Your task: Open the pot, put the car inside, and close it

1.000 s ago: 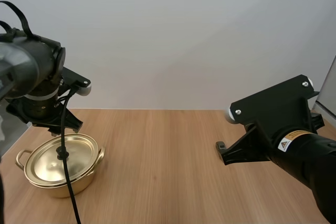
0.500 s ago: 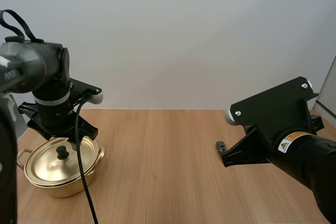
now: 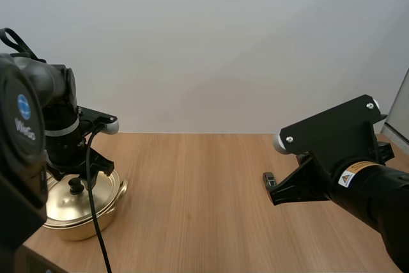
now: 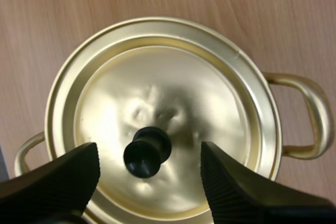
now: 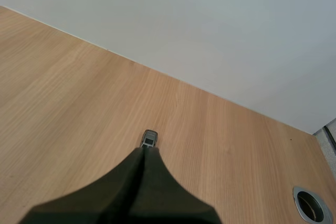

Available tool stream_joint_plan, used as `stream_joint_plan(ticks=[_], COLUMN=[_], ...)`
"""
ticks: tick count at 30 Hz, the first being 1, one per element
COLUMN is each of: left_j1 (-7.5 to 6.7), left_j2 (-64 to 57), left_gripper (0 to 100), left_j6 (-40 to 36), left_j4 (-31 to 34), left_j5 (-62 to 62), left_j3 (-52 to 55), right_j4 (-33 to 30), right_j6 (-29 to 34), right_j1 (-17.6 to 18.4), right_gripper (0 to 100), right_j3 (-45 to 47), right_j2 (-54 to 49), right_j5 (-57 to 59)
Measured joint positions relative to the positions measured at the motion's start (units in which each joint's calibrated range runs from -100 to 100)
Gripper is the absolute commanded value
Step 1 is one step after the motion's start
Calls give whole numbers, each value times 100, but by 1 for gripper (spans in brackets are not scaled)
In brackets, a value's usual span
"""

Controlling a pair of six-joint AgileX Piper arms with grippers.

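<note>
A golden pot [image 3: 83,224] stands at the table's left with its lid [image 3: 104,189] on. My left gripper [image 3: 77,179] hangs straight over the lid's black knob [image 3: 77,187]. In the left wrist view the lid [image 4: 178,87] lies below, and the ribbed fingers [image 4: 58,182] stand apart on either side of the knob [image 4: 147,150] without touching it; the left gripper [image 4: 149,163] is open. A small grey toy car [image 5: 149,139] rests on the table just beyond the tip of my right gripper [image 5: 143,151], which is shut on nothing. In the high view the car [image 3: 269,178] sits at the left of the right arm.
The pot's side handles [image 4: 307,114] stick out past the rim. A round metal-ringed hole [image 5: 312,205] sits in the table at the far right. Bare wooden tabletop [image 3: 192,202] stretches between pot and car.
My left arm has turned and come down over the pot, bringing its open fingers level with the lid's knob. The right arm and the car have stayed put.
</note>
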Motion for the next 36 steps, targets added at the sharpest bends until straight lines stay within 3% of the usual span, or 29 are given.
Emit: stream_joint_plan(ticks=[3,5,7,11,12,20,25,27,30,33,36], left_j1=[0,0,0,0,0,0,0,0,0,0,0], left_j2=[163,259,307,307,307,16,-730,-1087,-1686,-2242,-2799], left_gripper=[85,78,61,5,0,0,0,0,0,0,0], left_j6=[0,0,0,0,-26,-128,-118,-51,64,286,306], left_j4=[-44,-44,-44,-9,-9,-188,-940,-1298,-1799,-2295,-2836], left_j5=[-25,-46,-67,-147,-147,-406,-747,-959,-1253,-1409,-1430], left_j3=[0,0,0,0,0,-230,-884,-1142,-1533,-1888,-2223], right_j4=[0,0,0,0,0,-382,-317,-105,182,541,665], right_j6=[0,0,0,0,0,21,35,35,72,79,164], right_j1=[0,0,0,0,0,-115,-149,-149,-149,-149,-149], right_gripper=[0,0,0,0,0,0,0,13,46,73,79], right_j3=[0,0,0,0,0,283,250,41,-338,-746,-1122], right_j2=[0,0,0,0,0,285,1162,1516,2116,2670,3266], right_j5=[0,0,0,0,0,-645,-1737,-1893,-1780,-1775,-1702])
